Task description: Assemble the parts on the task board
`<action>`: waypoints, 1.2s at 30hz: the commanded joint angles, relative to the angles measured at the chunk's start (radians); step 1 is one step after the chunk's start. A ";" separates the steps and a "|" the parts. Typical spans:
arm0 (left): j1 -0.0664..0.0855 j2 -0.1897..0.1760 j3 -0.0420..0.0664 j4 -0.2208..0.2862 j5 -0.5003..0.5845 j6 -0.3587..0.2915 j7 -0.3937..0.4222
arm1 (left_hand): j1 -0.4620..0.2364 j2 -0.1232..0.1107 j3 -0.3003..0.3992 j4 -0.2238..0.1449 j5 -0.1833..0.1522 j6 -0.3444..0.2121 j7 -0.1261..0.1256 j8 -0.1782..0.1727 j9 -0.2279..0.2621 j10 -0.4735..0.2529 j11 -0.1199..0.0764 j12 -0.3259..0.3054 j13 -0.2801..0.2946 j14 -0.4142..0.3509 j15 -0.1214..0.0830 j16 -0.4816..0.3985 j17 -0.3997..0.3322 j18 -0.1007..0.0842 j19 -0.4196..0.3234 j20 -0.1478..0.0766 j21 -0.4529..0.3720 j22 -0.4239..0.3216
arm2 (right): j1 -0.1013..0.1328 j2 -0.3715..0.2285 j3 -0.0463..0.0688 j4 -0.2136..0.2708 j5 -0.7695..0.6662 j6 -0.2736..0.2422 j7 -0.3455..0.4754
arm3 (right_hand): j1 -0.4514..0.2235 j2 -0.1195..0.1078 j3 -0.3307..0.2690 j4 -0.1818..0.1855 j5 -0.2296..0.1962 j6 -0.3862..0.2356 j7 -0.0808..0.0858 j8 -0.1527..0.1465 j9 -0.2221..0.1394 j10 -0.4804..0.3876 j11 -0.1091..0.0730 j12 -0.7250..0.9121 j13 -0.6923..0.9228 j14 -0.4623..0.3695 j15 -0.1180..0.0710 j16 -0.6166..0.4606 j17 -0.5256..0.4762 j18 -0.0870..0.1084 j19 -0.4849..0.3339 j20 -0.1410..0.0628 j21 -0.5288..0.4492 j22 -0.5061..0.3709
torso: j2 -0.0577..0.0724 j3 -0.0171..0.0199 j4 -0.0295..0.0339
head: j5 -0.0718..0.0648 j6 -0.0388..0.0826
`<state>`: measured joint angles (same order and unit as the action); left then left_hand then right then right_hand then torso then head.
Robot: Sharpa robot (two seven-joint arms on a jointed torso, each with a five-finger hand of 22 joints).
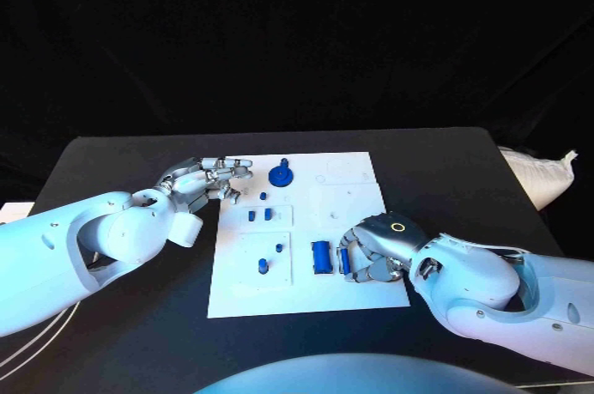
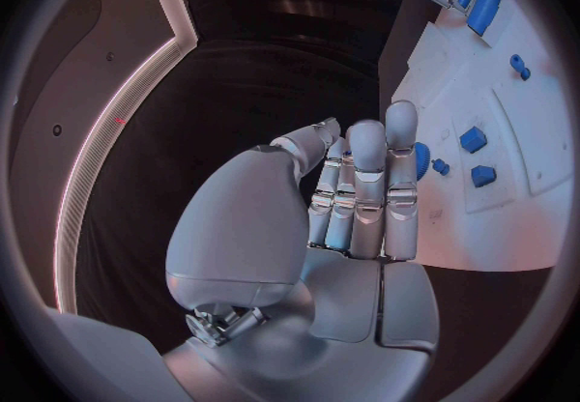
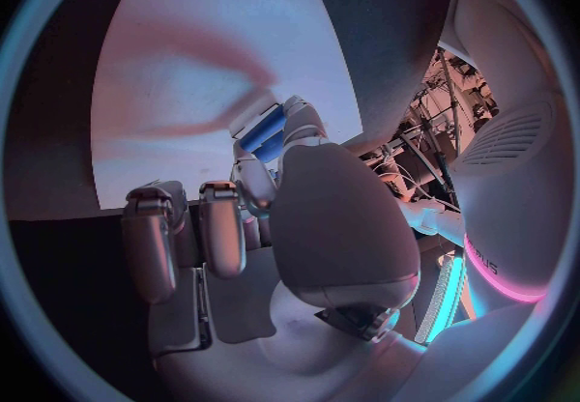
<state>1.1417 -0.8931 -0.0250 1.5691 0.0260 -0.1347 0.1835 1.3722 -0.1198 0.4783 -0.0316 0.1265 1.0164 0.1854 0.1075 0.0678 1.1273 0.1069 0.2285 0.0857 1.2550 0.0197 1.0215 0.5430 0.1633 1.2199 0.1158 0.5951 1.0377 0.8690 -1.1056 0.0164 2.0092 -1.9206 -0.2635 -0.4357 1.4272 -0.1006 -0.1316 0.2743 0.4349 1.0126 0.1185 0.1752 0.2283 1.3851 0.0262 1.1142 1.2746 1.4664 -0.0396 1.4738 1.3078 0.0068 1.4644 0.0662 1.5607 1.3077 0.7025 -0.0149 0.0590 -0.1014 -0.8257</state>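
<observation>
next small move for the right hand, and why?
Probably keep the blue cylinder down on the task board, then open to let it go. The right hand has its fingers around that part at the board's near right, seemingly gripping it, and it still looks low on the board. The left hand holds nothing at the far left edge.

You've got two glossy white rounded arm shells; left arm (image 1: 87,244) at frame left, right arm (image 1: 520,291) lower right. Silver segmented left hand (image 1: 204,181) and right hand (image 1: 372,250), right with a ring mark on its back; thin white cables at lower left
</observation>
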 commanded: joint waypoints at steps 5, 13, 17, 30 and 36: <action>0.000 0.002 0.000 0.001 -0.004 0.021 0.001 | -0.002 0.006 -0.006 0.001 -0.001 -0.007 0.001 -0.001 -0.001 -0.007 -0.001 0.003 -0.001 -0.007 -0.002 -0.003 -0.002 0.013 -0.005 0.000 -0.007 -0.002 | 0.000 0.005 0.000 -0.005 -0.019 0.041 0.015 | 0.020 0.007 0.022 0.002 -0.006 -0.012 -0.001 -0.016 -0.007 -0.010 0.005 -0.013 -0.007 0.076 -0.001 -0.003 0.133 -0.004 0.100 -0.001 0.001 0.255 | 0.000 0.0001 -0.0003 | 0.001 -0.001; 0.000 0.002 0.000 0.001 -0.005 0.025 -0.002 | -0.002 0.006 -0.006 0.001 -0.001 -0.007 0.001 -0.001 -0.001 -0.007 -0.001 0.003 -0.001 -0.007 -0.002 -0.003 -0.002 0.013 -0.005 0.000 -0.007 -0.002 | 0.000 0.008 0.000 -0.006 -0.024 0.035 0.011 | 0.019 -0.003 0.024 0.005 -0.017 -0.037 0.007 -0.032 -0.018 -0.022 0.012 -0.033 -0.022 0.075 0.005 -0.005 0.132 -0.003 0.099 0.005 -0.001 0.254 | 0.000 -0.0001 -0.0005 | 0.002 -0.001; 0.000 0.002 0.000 0.001 -0.006 0.026 -0.004 | -0.002 0.006 -0.006 0.001 -0.001 -0.007 0.001 -0.001 -0.001 -0.007 -0.001 0.003 -0.001 -0.007 -0.002 -0.003 -0.002 0.013 -0.005 0.000 -0.007 -0.002 | 0.000 0.009 0.000 -0.005 -0.027 0.032 0.007 | 0.012 -0.015 0.024 0.010 -0.046 -0.052 0.012 -0.041 -0.025 -0.028 0.017 -0.041 -0.029 0.075 0.009 -0.005 0.132 -0.003 0.098 0.009 -0.002 0.253 | 0.000 0.0000 -0.0006 | 0.002 -0.001; 0.000 0.001 0.000 0.002 -0.013 0.038 -0.011 | -0.003 0.006 -0.006 0.001 -0.001 -0.008 0.001 -0.001 -0.001 -0.008 -0.001 0.004 -0.002 -0.008 -0.002 -0.003 -0.003 0.014 -0.006 0.001 -0.008 -0.003 | 0.000 0.009 0.000 -0.006 -0.035 0.049 -0.009 | 0.002 -0.033 0.028 0.014 -0.066 -0.064 0.016 -0.047 -0.031 -0.038 0.022 -0.055 -0.042 0.074 0.014 -0.008 0.129 -0.002 0.096 0.013 -0.005 0.250 | 0.000 -0.0001 -0.0004 | 0.001 -0.002; 0.000 0.001 0.000 0.002 -0.016 0.041 -0.014 | -0.003 0.006 -0.006 0.001 -0.001 -0.008 0.001 -0.001 -0.001 -0.008 -0.001 0.004 -0.002 -0.008 -0.002 -0.003 -0.003 0.014 -0.006 0.001 -0.008 -0.003 | 0.000 0.009 0.000 -0.006 -0.037 0.060 -0.017 | -0.008 -0.041 0.030 0.016 -0.075 -0.066 0.018 -0.048 -0.033 -0.043 0.023 -0.063 -0.048 0.073 0.015 -0.010 0.126 -0.001 0.093 0.015 -0.008 0.247 | 0.000 0.0000 -0.0007 | 0.000 -0.003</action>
<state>1.1416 -0.8934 -0.0250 1.5693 0.0172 -0.1185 0.1705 1.3722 -0.1198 0.4783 -0.0316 0.1265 1.0163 0.1853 0.1074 0.0679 1.1274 0.1069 0.2285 0.0858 1.2551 0.0198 1.0215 0.5411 0.1632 1.2199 0.1158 0.5886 1.0361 0.8703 -1.0972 0.0174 2.0045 -1.9392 -0.2339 -0.4379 1.4227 -0.1333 -0.1019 0.2856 0.3635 0.9529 0.1362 0.1312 0.1974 1.3487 0.0503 1.0548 1.2269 1.4663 -0.0322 1.4699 1.3074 0.0067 1.4643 0.0738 1.5564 1.3074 0.7023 -0.0150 0.0586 -0.1011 -0.8279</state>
